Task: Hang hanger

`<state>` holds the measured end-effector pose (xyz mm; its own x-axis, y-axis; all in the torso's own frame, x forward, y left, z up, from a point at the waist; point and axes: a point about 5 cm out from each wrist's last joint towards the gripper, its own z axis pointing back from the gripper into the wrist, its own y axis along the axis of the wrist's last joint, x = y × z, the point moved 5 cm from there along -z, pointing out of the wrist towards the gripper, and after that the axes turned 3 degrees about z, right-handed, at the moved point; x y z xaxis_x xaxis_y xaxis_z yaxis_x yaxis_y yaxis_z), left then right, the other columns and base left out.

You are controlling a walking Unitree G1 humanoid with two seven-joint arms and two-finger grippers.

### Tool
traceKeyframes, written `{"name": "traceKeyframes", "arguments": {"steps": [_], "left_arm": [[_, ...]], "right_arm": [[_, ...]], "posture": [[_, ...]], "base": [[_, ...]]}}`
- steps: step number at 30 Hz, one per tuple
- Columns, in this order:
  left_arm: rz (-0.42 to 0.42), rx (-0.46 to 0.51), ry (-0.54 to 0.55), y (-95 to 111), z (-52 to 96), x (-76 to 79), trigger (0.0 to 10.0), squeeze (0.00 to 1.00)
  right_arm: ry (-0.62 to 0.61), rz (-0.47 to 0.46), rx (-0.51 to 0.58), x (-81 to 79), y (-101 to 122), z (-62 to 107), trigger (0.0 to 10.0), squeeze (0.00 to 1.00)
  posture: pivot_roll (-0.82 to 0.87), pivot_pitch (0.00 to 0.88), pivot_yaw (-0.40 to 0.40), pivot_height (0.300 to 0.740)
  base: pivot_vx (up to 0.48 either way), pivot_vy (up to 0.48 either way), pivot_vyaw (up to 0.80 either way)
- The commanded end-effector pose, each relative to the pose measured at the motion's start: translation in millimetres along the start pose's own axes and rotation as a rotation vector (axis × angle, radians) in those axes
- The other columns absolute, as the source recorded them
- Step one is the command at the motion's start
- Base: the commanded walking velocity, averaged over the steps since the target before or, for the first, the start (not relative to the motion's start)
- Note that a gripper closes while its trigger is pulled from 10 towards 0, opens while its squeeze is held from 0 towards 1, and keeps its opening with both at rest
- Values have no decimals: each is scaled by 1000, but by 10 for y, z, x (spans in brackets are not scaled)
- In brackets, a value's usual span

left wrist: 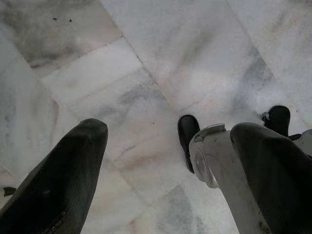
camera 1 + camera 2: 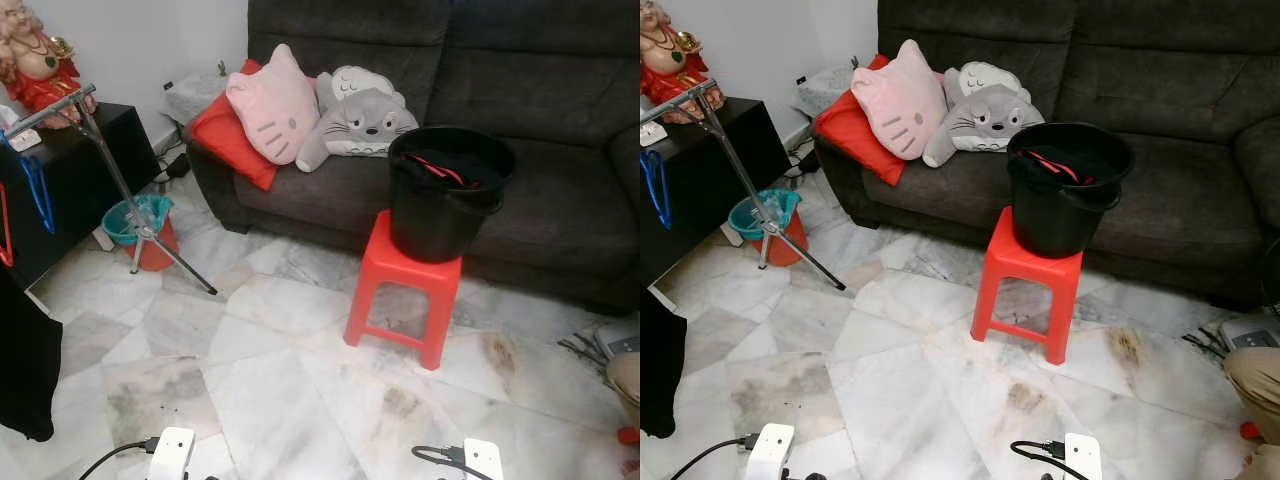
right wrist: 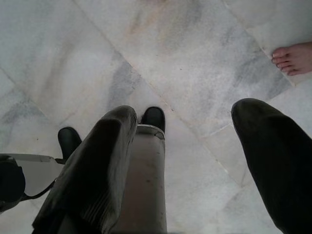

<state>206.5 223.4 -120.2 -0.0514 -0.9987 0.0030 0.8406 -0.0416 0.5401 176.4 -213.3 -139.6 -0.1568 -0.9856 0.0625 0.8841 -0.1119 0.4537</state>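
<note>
A black bucket stands on a red plastic stool in front of the sofa, and a red hanger lies inside it on dark contents. At the left stands a metal rack on tripod legs. On it hang a blue hanger, a red hanger and a black garment. Both arms hang low by my sides. The left gripper and the right gripper are open over the marble floor and hold nothing.
A dark grey sofa with a red cushion, a pink cat pillow and a grey plush pillow lines the back. A teal-lined bin sits by the rack's legs, beside a black cabinet. A person's bare foot is close on my right.
</note>
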Motion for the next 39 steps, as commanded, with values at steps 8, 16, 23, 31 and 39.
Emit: {"name": "traceKeyframes", "arguments": {"steps": [8, 16, 23, 31, 39], "left_arm": [[-15, -22, 4, -47, 9, -25, 10000, 0], [-25, -26, 7, -53, 11, -38, 10000, 0], [-27, -26, 15, -57, 15, -57, 10000, 0], [-27, -26, 19, -61, 17, -63, 10000, 0], [-25, -26, 19, -58, 16, -63, 10000, 0]], "right_arm": [[-2, -8, 0, 3, -6, 1, 10000, 0], [-6, -7, 1, -4, -11, 1, 10000, 0], [-5, -18, 1, -18, -20, 1, 10000, 0], [-12, -15, 8, -12, -16, 2, 10000, 0], [-15, -14, 10, -8, -11, 2, 10000, 0]], "posture": [[80, 0, 40, 732], [74, 0, 46, 732], [72, 0, 51, 732], [73, 0, 51, 732], [75, 0, 50, 732]], "base": [[0, 0, 0], [124, 0, 0], [271, 0, -59], [314, 0, -266], [317, 0, 0]]}}
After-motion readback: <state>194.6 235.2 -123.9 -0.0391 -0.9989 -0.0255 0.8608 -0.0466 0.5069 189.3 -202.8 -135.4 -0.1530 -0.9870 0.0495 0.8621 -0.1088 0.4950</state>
